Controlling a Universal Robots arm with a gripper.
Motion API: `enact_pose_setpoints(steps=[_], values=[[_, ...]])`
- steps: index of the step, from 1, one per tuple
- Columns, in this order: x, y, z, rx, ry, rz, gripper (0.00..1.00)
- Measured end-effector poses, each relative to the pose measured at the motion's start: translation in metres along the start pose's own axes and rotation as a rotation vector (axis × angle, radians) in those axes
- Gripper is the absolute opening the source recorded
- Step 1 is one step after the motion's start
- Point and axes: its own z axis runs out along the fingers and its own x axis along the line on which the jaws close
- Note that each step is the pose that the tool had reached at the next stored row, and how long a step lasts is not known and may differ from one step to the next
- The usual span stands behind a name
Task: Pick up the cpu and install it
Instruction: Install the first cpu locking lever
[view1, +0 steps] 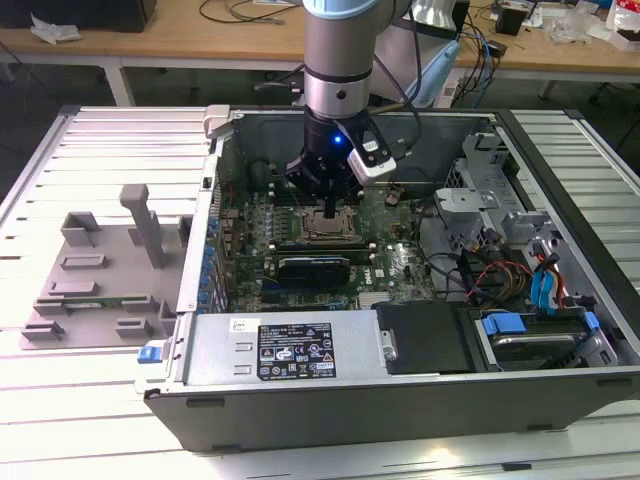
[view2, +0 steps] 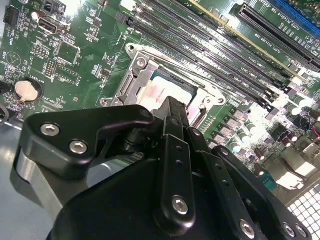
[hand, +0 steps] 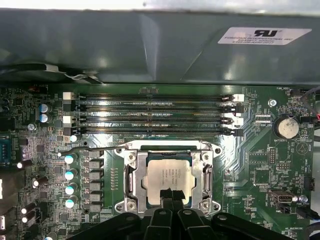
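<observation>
The cpu (hand: 168, 176), a flat square chip with a silvery top, lies flat inside the metal socket frame (hand: 129, 175) on the green motherboard. In the second wrist view the cpu (view2: 161, 91) shows just past the black fingers. My gripper (hand: 170, 193) stands over the chip's near edge with its two fingertips pressed together, shut, and nothing between them. In the exterior view the gripper (view1: 331, 212) points straight down onto the socket frame (view1: 322, 230) in the middle of the open computer case. I cannot tell whether the tips touch the chip.
Several memory slots (hand: 155, 115) run beside the socket, and the case wall (hand: 150, 45) rises behind them. A power supply (view1: 280, 350) lines the case's front, with a drive cage and cables (view1: 540, 290) toward the exterior view's right. A grey fixture (view1: 100, 270) sits outside the case on the exterior view's left.
</observation>
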Motion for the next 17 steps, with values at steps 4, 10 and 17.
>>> enact_pose_setpoints(steps=[4,10,17], values=[[0.0000,0.0000,-0.0002,0.0000,0.0000,0.000,0.11],[0.0000,0.0000,-0.0006,0.0000,0.0000,0.000,0.11],[-0.0004,-0.0006,-0.0146,0.0000,0.0000,0.000,0.11]])
